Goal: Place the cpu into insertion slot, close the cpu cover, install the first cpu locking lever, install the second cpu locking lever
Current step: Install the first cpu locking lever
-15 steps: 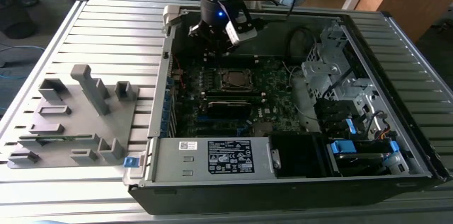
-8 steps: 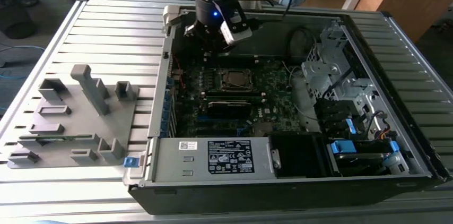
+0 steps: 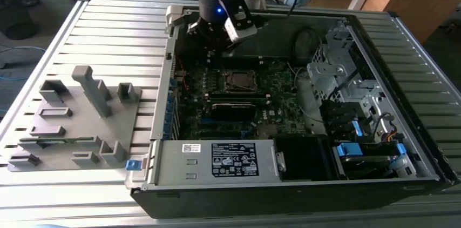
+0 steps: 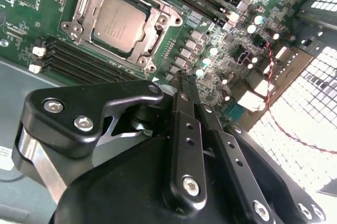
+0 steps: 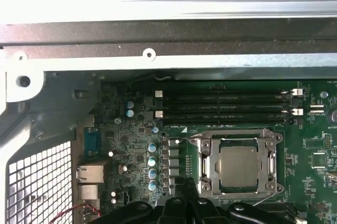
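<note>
Black two-fingered pincer (image 4: 183, 83) hangs empty near the socket, fingers together; small square silver-grey cpu (image 4: 118, 21) sits in the silver-rimmed insertion slot (image 4: 68, 27); thin silver frame cover (image 4: 87, 0) seemingly lies closed over it; wire locking levers (image 5: 231, 131) possibly unlatched.

Both wrist views close (sharing cpu (image 4: 118, 21) (image 5: 239, 166)).
</note>
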`<state>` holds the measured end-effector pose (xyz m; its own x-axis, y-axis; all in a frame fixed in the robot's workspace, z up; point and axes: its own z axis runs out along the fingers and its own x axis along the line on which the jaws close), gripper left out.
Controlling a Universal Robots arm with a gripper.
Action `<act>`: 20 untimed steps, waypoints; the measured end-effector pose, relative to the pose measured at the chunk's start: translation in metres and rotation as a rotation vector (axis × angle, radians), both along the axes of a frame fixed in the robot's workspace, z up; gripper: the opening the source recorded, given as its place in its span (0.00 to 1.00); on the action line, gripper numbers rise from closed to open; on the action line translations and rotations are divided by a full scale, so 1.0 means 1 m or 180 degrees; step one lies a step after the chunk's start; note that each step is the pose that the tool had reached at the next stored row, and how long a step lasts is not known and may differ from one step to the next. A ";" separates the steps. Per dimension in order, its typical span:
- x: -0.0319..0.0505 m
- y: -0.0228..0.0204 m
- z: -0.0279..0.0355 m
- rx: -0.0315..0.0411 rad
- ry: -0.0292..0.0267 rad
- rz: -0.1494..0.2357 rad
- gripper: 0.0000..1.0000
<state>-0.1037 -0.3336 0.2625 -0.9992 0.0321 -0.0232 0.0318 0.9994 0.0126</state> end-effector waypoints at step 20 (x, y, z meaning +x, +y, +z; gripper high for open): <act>-0.0159 0.0000 -0.0017 0.0173 -0.0022 0.0000 0.11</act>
